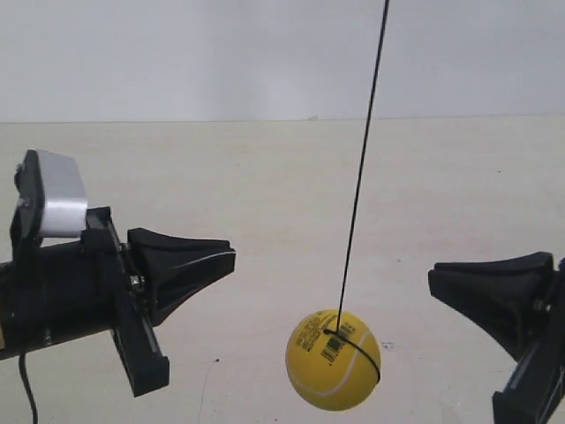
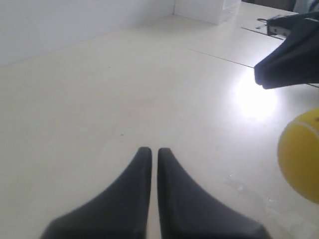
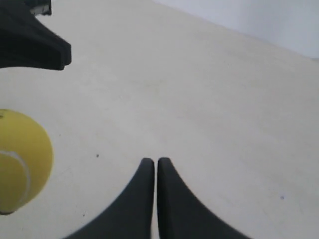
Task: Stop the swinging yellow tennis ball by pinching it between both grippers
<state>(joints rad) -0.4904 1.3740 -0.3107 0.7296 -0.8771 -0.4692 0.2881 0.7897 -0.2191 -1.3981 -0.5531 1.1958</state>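
The yellow tennis ball [image 1: 334, 360] has a small barcode label [image 1: 333, 350] near its middle. Some dark print [image 1: 309, 336] sits at about 10 o'clock on it. It is too small to read.

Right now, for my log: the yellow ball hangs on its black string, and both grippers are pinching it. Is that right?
Not quite. The ball hangs on its black string, but neither gripper touches it. The exterior view shows a clear gap to the gripper at that view's left and to the gripper at that view's right.
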